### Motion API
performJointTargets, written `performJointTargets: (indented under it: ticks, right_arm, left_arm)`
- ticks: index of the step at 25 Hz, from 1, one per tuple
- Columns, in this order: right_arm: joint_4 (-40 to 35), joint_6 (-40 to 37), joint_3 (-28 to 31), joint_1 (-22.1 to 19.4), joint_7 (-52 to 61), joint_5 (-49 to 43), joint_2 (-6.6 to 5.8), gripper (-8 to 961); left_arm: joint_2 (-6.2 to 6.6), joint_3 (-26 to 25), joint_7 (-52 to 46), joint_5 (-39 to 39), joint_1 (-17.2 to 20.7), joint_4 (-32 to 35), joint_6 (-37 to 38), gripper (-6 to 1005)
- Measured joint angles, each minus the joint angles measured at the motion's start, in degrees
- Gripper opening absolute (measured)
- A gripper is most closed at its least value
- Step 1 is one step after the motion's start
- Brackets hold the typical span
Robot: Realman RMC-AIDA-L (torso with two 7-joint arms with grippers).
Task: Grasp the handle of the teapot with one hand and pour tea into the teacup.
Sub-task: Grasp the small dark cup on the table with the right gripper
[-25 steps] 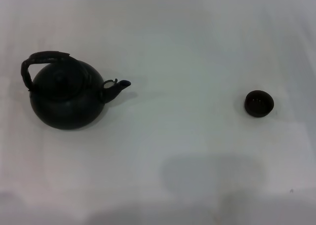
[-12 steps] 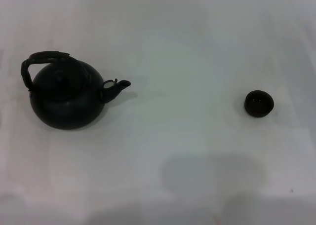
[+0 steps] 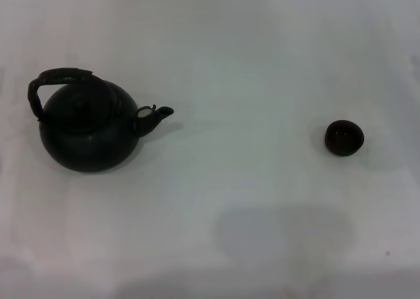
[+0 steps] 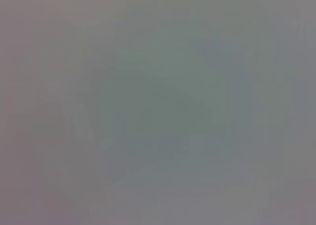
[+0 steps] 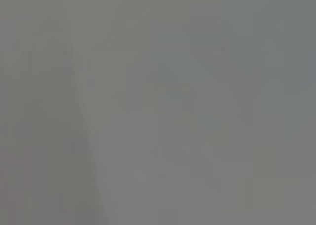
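The round matte black teapot (image 3: 88, 130) stands upright at the left of the white table, its short spout pointing right toward the teacup. Its dark arched handle (image 3: 56, 79) rises over the pot's top and leans to the far left. The tiny dark teacup (image 3: 344, 137) sits far off at the right, on its own. Neither gripper nor arm shows in the head view. Both wrist views give only a flat grey field with no object in them.
The white table (image 3: 236, 63) fills the head view, with its far edge along the top. A faint shadow lies on the surface near the front middle.
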Motion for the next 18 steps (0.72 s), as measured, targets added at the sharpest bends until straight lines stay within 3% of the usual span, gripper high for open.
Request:
performJointTargets:
  ticks: [3,7,14,18]
  right_arm:
    - [-7.82,1.06,-5.04,-2.8,5.63,-0.12,-0.53,749]
    - [-14.94,4.96,-7.95,-4.12,12.79,-3.11,-2.49,750]
    - [-24.48,14.29,-8.14,-1.41,27.27,-19.46,-6.32,795]
    - [-31.36,18.68,-8.16,0.67,36.42,-28.66,-6.97,824]
  left_arm:
    - [-0.05,0.01,-0.37,0.28,-0.25,-0.28,0.55,816]
    - [-0.07,0.24,-2.17,0.36,-0.5,-0.69,1.59,816]
    - [-0.1,0.35,-3.08,0.5,-0.32,-0.77,3.77,816]
    - [-0.03,0.06,-3.1,0.52,-0.11,-0.77,3.71,817]
